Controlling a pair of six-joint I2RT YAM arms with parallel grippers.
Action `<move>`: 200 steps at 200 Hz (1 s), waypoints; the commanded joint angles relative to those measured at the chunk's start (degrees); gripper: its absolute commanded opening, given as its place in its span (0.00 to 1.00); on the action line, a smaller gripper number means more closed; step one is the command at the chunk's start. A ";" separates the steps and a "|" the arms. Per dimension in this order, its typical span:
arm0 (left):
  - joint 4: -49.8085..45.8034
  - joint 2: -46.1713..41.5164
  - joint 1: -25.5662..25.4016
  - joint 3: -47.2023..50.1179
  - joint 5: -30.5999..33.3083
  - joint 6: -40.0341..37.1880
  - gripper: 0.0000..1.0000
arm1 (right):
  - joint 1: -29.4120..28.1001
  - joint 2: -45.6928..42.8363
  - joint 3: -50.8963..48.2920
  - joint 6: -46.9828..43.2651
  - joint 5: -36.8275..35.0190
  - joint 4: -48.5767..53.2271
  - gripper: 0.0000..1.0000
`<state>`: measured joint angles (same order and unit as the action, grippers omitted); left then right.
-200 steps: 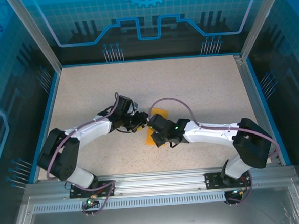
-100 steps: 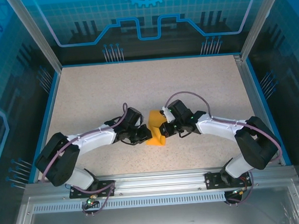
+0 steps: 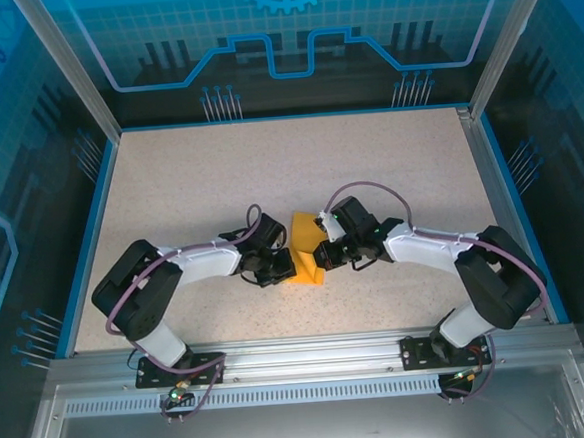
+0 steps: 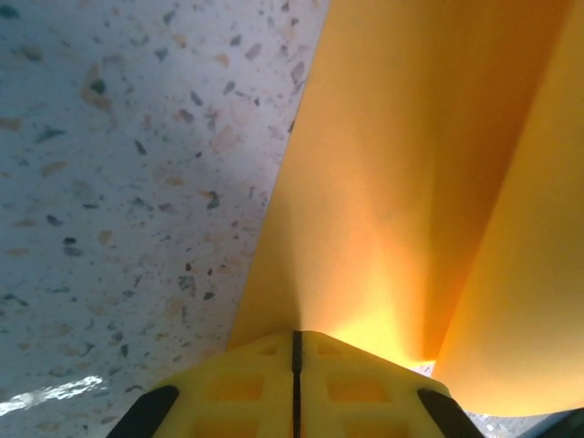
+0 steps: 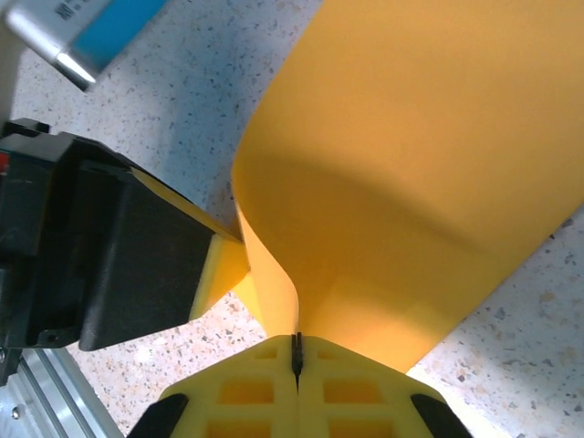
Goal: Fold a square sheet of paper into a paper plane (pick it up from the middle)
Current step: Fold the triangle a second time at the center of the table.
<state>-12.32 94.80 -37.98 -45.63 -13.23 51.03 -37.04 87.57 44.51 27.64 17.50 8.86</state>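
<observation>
Left gripper: pads pressed together, pinching the square sheet of paper | Right gripper: likewise clamped on the sheet from the opposite side | Arms: forearms low, angled inward, wrists facing | Sheet: bowed between both grippers, just above the table.

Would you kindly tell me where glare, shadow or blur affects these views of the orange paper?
Left wrist: the paper glows brightly just above the left tool, with a glare streak on the table. Right wrist: a soft shadow band crosses the paper above the right tool. Top external: evenly lit and sharp.
</observation>
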 commanded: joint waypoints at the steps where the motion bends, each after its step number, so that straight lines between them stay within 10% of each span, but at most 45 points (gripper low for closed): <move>1: -6.56 1.52 -0.32 -1.79 6.04 -0.93 0.10 | 1.59 1.64 2.11 0.51 0.99 0.48 0.00; 200: -7.71 1.76 -0.39 -3.41 6.69 -3.01 0.12 | 2.65 12.92 14.51 -5.57 -0.96 13.54 0.00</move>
<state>-17.76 95.44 -38.22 -48.84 -7.14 49.36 -35.14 99.31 56.90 23.46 16.95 19.27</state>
